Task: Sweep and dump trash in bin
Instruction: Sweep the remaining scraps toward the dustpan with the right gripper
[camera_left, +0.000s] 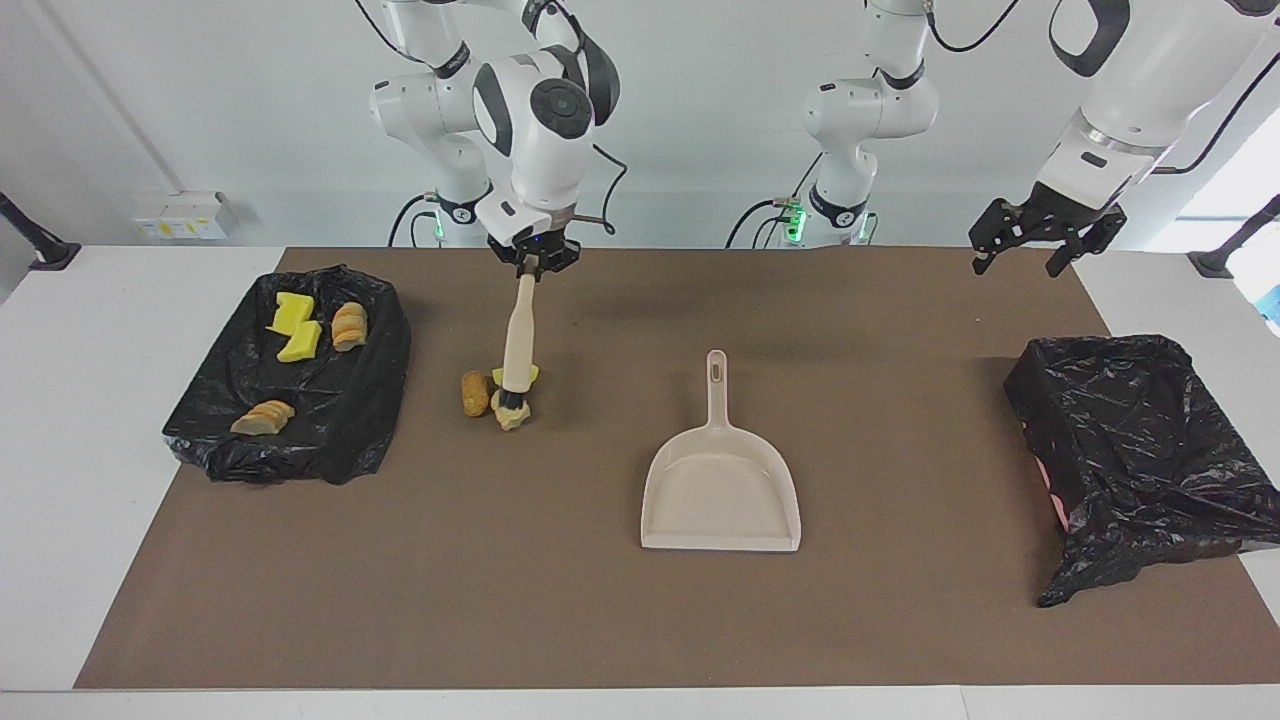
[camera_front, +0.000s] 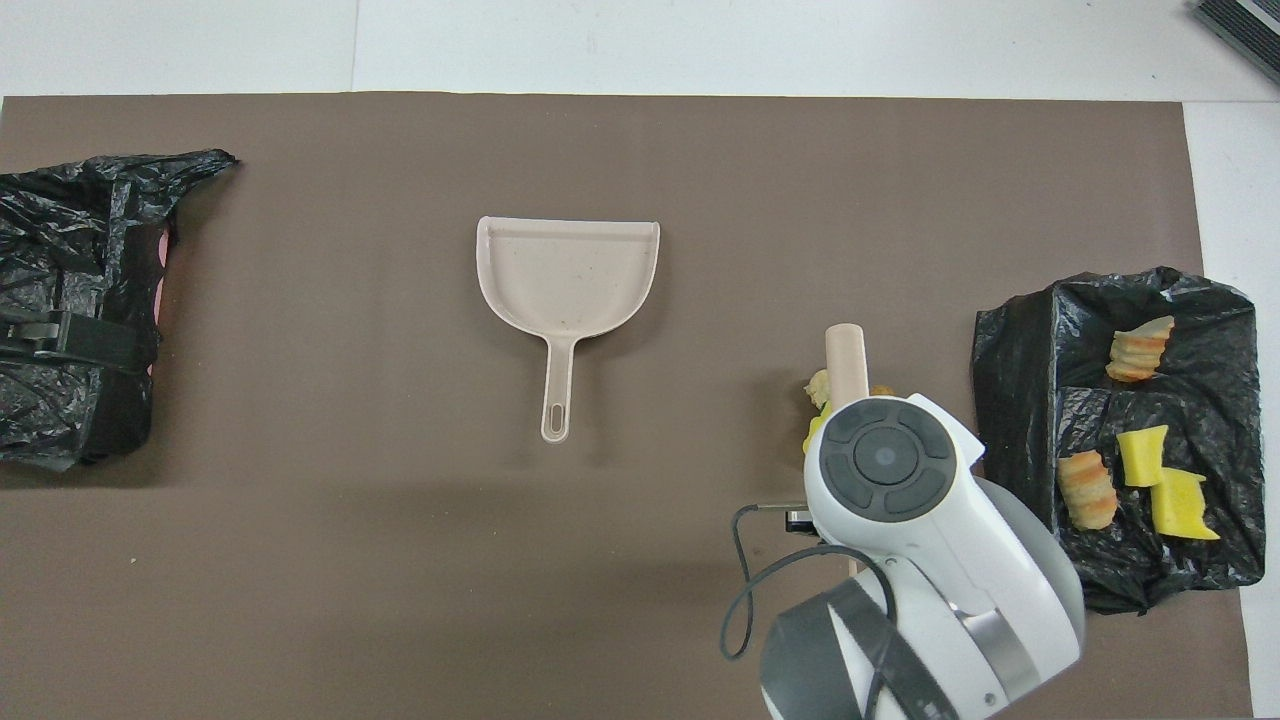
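My right gripper (camera_left: 532, 262) is shut on the handle of the beige brush (camera_left: 519, 335), which is held almost level, its head pointing away from me. Its black bristles (camera_left: 510, 399) are in the air above a small pile of trash on the brown mat: a brown chunk (camera_left: 474, 393), a yellow sponge bit (camera_left: 529, 373) and a tan chunk (camera_left: 514, 415). In the overhead view the right wrist (camera_front: 885, 460) covers most of that pile, and only part of the brush and bits of the trash stick out. The beige dustpan (camera_left: 720, 480) lies empty mid-mat. The black-lined bin (camera_left: 1130, 440) stands at the left arm's end. My left gripper (camera_left: 1035, 250) hangs open in the air beside the bin.
A black bag-covered tray (camera_left: 330, 400) at the right arm's end holds two yellow sponge bits (camera_left: 293, 312) and two bread-like chunks (camera_left: 349, 325). The dustpan's handle (camera_left: 716, 380) points toward the robots.
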